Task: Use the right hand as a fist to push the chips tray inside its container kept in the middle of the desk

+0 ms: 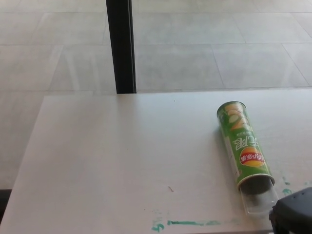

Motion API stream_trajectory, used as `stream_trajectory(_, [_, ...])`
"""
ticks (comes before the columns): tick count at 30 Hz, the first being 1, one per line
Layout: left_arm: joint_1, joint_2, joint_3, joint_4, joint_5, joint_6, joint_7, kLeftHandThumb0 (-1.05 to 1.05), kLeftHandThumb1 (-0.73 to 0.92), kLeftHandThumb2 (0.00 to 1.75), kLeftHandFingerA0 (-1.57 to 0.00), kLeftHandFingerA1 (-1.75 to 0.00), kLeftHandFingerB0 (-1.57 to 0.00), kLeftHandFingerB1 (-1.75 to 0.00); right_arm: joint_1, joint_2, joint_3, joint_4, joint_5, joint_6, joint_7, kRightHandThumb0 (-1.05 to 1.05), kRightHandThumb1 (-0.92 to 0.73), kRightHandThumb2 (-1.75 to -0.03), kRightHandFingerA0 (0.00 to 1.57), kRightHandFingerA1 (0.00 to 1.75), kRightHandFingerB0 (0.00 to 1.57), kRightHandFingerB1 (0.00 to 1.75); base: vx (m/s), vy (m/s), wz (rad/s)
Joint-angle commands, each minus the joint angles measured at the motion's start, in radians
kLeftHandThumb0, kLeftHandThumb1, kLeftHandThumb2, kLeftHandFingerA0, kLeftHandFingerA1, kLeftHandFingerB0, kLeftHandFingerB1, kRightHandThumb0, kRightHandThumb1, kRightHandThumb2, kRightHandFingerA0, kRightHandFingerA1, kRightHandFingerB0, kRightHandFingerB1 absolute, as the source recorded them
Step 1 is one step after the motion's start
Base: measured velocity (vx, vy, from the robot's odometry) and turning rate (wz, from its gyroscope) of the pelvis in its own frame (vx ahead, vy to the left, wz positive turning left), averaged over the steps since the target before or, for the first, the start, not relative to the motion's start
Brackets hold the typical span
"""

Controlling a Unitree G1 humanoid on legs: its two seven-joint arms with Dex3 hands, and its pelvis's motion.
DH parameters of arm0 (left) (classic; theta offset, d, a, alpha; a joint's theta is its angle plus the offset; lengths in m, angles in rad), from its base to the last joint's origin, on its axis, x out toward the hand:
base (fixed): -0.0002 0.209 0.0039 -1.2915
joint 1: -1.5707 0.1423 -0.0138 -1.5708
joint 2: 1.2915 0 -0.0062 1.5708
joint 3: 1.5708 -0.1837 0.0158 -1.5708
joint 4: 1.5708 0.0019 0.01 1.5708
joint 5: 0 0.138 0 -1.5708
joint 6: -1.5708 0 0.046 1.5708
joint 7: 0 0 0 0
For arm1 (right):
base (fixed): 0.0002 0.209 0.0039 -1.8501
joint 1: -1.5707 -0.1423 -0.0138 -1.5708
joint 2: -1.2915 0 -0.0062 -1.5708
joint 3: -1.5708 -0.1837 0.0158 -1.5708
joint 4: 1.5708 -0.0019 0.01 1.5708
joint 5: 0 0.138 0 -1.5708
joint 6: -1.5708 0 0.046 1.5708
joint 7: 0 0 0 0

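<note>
Bright, even daylight; soft focus throughout.
Pale floor tiles (204,44) beyond the counter's far edge show faint washed-out sheen. The white counter (122,156) is evenly lit; the chips can (243,146) casts a faint shadow leftward. The right hand (295,214) at the bottom-right corner looks dark and blurred.
</note>
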State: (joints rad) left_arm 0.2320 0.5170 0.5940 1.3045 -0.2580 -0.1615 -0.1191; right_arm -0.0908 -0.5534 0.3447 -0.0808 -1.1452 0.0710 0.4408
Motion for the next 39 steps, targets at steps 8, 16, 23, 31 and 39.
stream_trajectory(8, [0.0,0.011,0.027,0.001,-0.033,-0.006,-0.016,-0.86,0.7,1.44,-1.44,-1.63,-0.66,-1.2,-0.087,0.084,-0.001,0.12,0.022,0.079,-0.045,-0.46,-0.67,-0.6,0.99,0.75,0.83,0.54,0.0,0.0,0.0])
stream_trajectory(16, [0.01,0.018,-0.002,0.004,-0.002,-0.022,-0.011,-0.73,0.58,1.34,-1.29,-1.49,-0.28,-0.9,-0.184,0.125,0.024,0.206,0.041,0.099,0.015,-0.47,-0.57,-0.94,0.84,0.75,0.68,0.67,0.0,0.0,0.0])
stream_trajectory(23, [0.005,0.017,0.016,0.009,-0.02,-0.011,-0.011,-0.74,0.63,1.37,-1.28,-1.5,-0.2,-0.87,-0.248,0.13,0.061,0.241,0.054,0.081,0.033,-0.54,-0.57,-0.95,0.87,0.76,0.6,0.64,-0.01,0.0,-0.03])
stream_trajectory(31, [0.003,0.015,0.013,0.004,-0.013,-0.019,-0.005,-0.67,0.58,1.33,-1.34,-1.49,-0.48,-1.01,-0.315,0.154,0.054,0.264,0.153,0.098,0.148,-0.45,-0.55,-0.97,0.77,0.77,0.52,0.63,0.0,0.0,-0.01])
stream_trajectory(39, [0.004,0.014,0.026,0.007,-0.029,-0.007,-0.015,-0.76,0.6,1.36,-1.32,-1.52,-0.29,-0.93,-0.361,0.172,0.02,0.29,0.299,0.144,0.347,-0.47,-0.74,-0.61,1.0,0.88,0.7,0.58,0.0,0.0,0.0])
